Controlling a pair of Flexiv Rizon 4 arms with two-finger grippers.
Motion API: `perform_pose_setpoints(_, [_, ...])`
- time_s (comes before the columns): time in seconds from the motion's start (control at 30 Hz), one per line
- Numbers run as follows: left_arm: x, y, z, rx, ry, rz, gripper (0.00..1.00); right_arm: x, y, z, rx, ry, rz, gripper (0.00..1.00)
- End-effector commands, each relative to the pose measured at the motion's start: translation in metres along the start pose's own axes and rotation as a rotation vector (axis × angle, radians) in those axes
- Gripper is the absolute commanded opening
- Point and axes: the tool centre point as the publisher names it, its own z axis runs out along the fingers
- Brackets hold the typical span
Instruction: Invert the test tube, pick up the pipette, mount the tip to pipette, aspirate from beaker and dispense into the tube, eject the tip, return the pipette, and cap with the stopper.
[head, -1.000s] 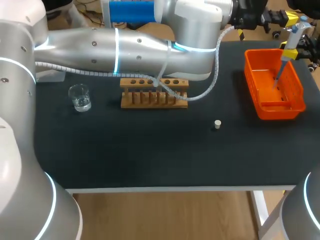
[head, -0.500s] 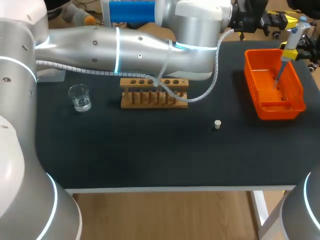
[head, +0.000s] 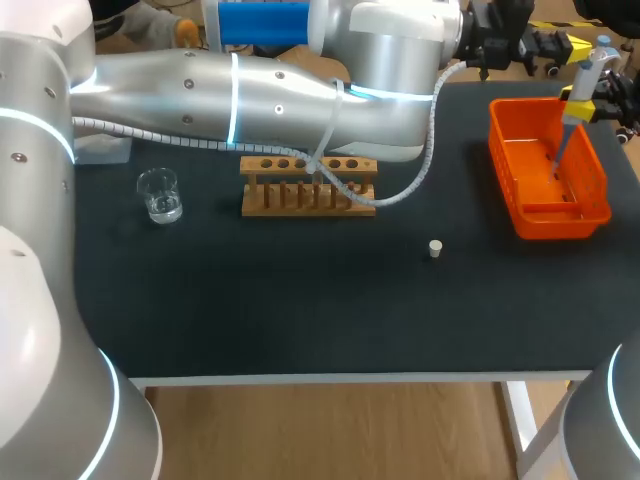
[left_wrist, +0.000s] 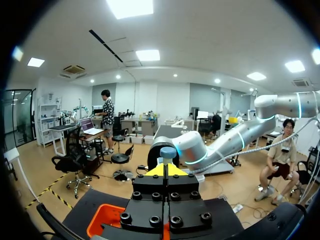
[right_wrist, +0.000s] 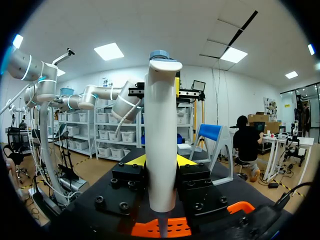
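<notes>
Black table (head: 300, 310) is half hidden by the left arm's bulk, which also covers part of the wooden rack (head: 308, 200). The left gripper (left_wrist: 165, 170) looks pinched shut, with nothing in it. The right gripper (right_wrist: 161, 161) is clamped on the pipette (right_wrist: 161, 125) over the orange basket (head: 520, 215), lower end hard to make out. The beaker (head: 160, 195) and stopper (head: 435, 248) sit in plain view.

The black worktop (head: 300, 310) carries a small glass (head: 160, 195) at left, a wooden rack (head: 308, 186) mid-table, a white stopper (head: 435, 248) (lying alone), and an orange basket (head: 560, 218) at right.
</notes>
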Motion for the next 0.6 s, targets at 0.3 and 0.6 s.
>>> perform_pose_setpoints(0.3, [0.0039, 0.0088, 0.0013, -0.021, -0.005, -0.007, 0.00, -0.0016, 0.0035, -0.0004, 0.001, 0.004, 0.000, 0.00])
perform_pose_setpoints(0.6, [0.0038, 0.0100, 0.0008, -0.020, -0.007, -0.006, 0.00, -0.0016, 0.0035, -0.0004, 0.001, 0.004, 0.000, 0.00])
